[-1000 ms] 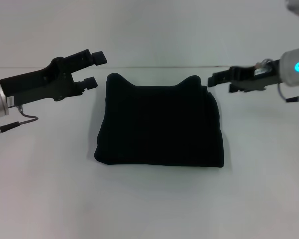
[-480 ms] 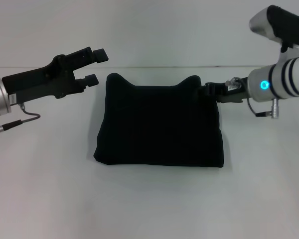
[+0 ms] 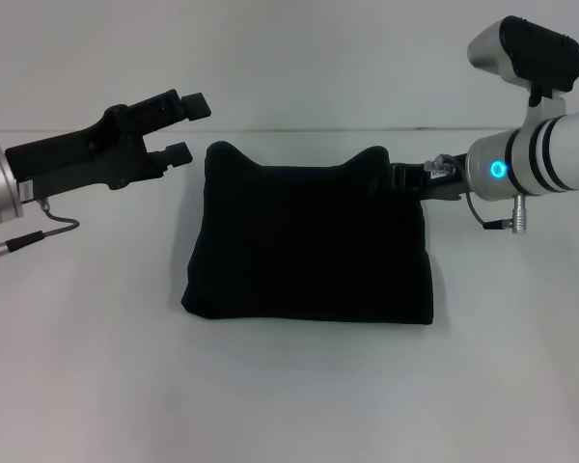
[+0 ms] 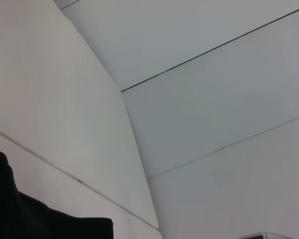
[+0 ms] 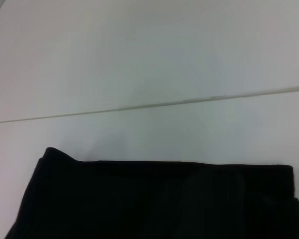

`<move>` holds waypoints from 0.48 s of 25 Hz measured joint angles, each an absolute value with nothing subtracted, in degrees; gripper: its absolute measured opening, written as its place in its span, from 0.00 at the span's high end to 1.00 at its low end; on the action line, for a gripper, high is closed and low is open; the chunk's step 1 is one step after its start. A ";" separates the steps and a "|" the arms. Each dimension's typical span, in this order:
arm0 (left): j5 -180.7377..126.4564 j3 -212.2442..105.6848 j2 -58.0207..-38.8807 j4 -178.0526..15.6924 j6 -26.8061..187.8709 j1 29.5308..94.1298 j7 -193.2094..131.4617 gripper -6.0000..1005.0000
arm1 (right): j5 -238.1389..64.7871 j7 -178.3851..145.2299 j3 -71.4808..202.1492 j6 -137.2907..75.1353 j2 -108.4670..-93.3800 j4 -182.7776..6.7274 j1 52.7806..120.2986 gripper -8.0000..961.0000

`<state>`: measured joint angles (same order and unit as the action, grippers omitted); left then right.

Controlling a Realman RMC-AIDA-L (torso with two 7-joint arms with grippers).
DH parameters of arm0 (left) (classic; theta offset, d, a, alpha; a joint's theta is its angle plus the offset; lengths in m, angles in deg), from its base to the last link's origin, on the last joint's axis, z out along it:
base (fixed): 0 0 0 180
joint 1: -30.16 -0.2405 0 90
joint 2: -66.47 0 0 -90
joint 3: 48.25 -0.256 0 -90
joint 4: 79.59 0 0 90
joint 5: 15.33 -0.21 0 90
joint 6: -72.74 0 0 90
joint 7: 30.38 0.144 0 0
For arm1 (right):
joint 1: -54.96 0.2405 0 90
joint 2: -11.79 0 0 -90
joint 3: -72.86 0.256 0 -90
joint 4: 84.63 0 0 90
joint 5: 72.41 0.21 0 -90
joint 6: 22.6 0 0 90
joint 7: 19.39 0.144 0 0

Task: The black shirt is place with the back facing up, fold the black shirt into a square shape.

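Folded black shirt (image 3: 309,241) between left gripper (image 3: 185,129) and right gripper (image 3: 398,177)

right gripper (image 3: 398,179): fingertips lost against the shirt (image 3: 309,241)
shirt lettering: hidden
left arm (image 3: 0,183): cut by edge

You see a plain black shirt (image 3: 309,241) on a white tabletop (image 3: 289,386), a black left gripper (image 3: 185,127), and a black right gripper (image 3: 402,178).
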<state>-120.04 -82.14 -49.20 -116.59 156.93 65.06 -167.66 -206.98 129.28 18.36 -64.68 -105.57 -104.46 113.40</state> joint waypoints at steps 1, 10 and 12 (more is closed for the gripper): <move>-120.02 -82.12 -49.20 -116.59 156.93 65.06 -167.66 0.05 | -206.98 129.32 18.25 -64.63 -105.57 -104.44 113.35 0.54; -120.00 -82.07 -49.20 -116.59 156.94 65.19 -167.66 0.06 | -207.06 129.38 18.18 -64.95 -105.31 -104.41 113.30 0.74; -120.00 -82.08 -49.20 -116.58 156.94 65.16 -167.66 0.06 | -207.06 129.38 18.19 -64.93 -105.26 -104.41 113.26 0.78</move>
<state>-120.00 -82.08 -49.20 -116.58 156.94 65.16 -167.66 -207.06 129.38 18.19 -64.93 -105.26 -104.41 113.26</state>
